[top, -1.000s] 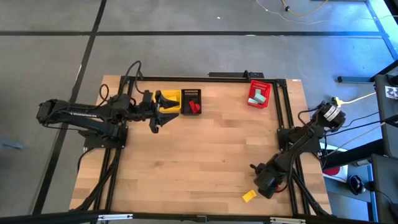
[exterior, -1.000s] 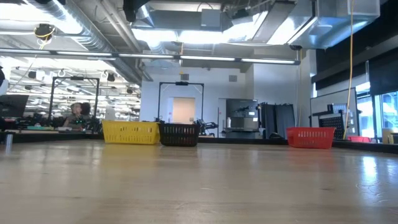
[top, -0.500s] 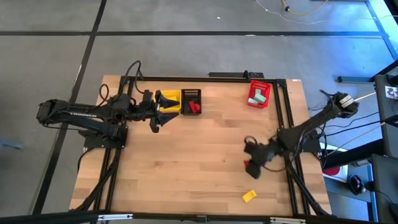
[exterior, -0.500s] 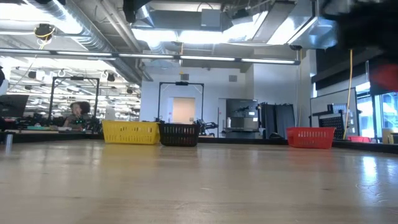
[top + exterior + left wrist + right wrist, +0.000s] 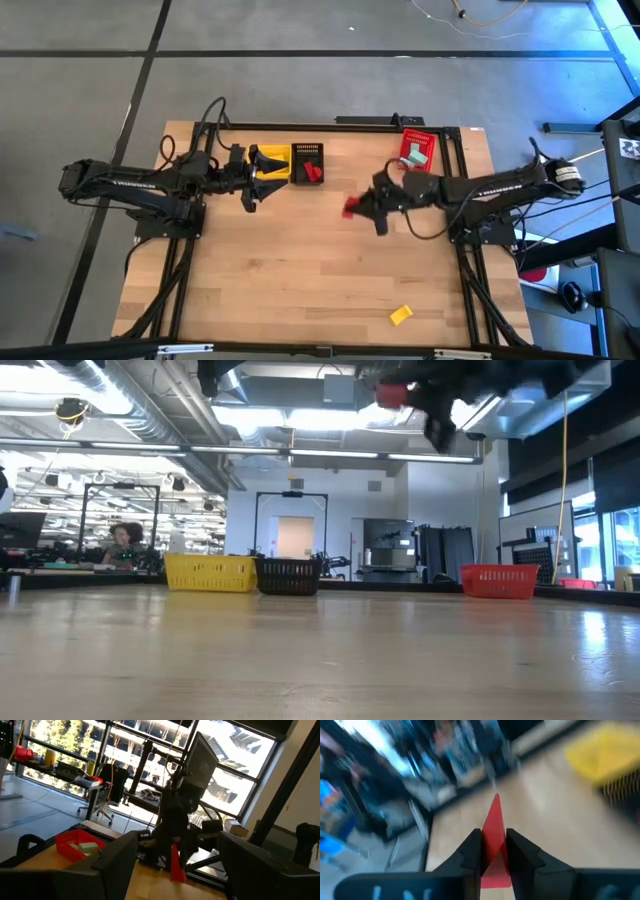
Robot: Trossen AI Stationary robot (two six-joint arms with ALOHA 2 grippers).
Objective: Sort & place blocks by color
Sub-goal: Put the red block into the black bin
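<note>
My right gripper [image 5: 362, 206] hangs high over the middle of the table, shut on a red triangular block [image 5: 351, 207]. In the low view that block [image 5: 392, 395] shows near the top. A yellow block [image 5: 400, 315] lies flat near the table's near right edge. Pale teal blocks [image 5: 411, 158] lie in the red basket [image 5: 426, 142], and a red block [image 5: 312, 172] lies in the black basket [image 5: 304, 152]. My left gripper [image 5: 260, 181] waits, open, beside the yellow basket [image 5: 276, 153]. My right gripper pinches the red triangular block's wide end [image 5: 494, 865] between its two fingers [image 5: 471, 854]. The pointed end [image 5: 495, 802] sticks out forward past the fingertips. The block is lifted clear of the table.
The three baskets stand along the far edge: yellow and black side by side at centre left, red at the far right. Wide bare wood lies across the middle and near left of the table [image 5: 290, 280]. A person sits far off in the room beyond.
My right arm has swung from the table's near right corner, beside the yellow block, up and toward the far edge and the left, carrying the red block to above the table's middle. The yellow block has stayed where it lay.
</note>
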